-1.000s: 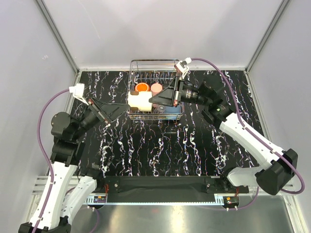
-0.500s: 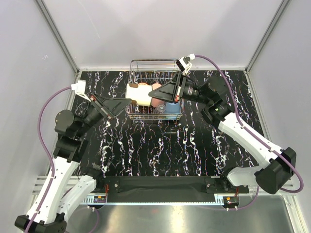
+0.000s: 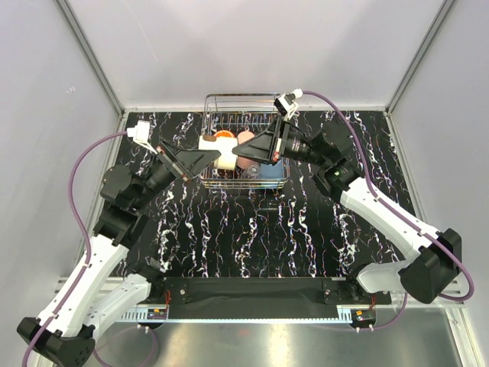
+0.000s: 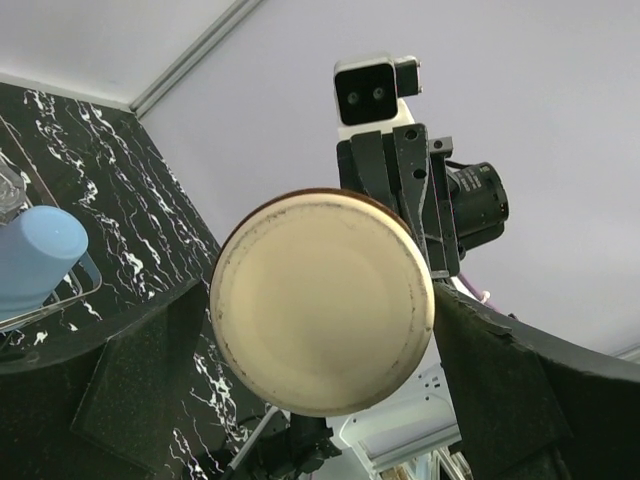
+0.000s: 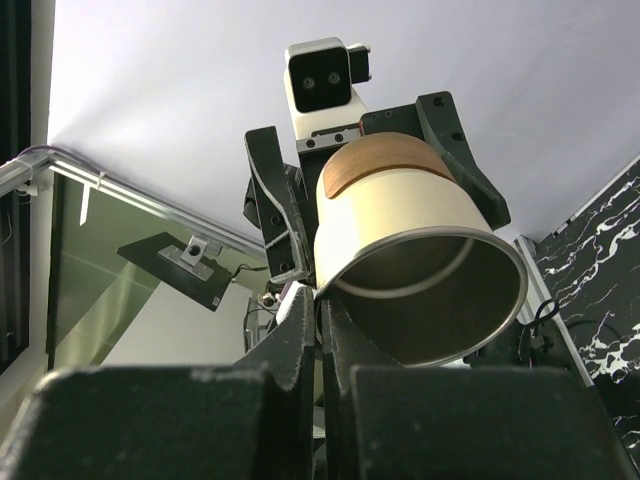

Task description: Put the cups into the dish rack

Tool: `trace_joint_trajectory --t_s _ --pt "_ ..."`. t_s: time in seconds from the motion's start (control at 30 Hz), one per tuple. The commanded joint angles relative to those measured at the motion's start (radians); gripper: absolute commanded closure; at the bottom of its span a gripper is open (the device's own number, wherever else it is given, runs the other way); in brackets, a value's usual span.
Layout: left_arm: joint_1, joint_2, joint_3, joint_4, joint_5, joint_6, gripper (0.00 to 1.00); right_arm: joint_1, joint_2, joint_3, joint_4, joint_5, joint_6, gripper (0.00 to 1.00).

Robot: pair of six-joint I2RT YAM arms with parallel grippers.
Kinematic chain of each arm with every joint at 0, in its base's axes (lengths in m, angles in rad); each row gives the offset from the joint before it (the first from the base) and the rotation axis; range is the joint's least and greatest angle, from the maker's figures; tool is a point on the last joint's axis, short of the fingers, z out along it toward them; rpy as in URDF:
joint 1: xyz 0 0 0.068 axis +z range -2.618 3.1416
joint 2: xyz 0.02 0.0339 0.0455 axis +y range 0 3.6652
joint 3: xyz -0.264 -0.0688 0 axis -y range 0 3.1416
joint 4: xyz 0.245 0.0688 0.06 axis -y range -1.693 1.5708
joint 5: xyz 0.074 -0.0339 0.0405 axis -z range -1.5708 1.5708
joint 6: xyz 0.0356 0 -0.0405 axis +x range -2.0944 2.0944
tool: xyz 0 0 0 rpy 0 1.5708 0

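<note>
- Bright, even light is washing the pale walls, casting soft shadows.
- Glare is streaking the near metal rail.
- Black fingers are blurring beside the sharp beige cup.

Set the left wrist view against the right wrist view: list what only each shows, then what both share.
Only the left wrist view: the flat base of the beige cup, plus a light blue cup in the dish rack. Only the right wrist view: the beige cup's open mouth and metallic inside. Both: the beige cup with both grippers at it, the right gripper pinching its rim, the left gripper straddling its base end.
</note>
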Motion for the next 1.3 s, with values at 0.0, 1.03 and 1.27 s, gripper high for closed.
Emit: trace_joint_trajectory --t_s 0.0,1.03,1.27 --pt "-0.01 -0.01 0.049 0.074 -0.058 0.027 0.01 0.008 -0.013 -0.003 0.09 0.003 0.012 1.0" --pt "-0.025 0.28 0.433 -0.608 -0.323 0.432 1.0 0.002 -0.099 0.336 -1.205 0.736 -0.591 0.01" --pt "-0.054 0.518 0.569 -0.739 -0.479 0.53 1.0 0.0 -0.134 0.372 -1.335 0.887 -0.657 0.0"
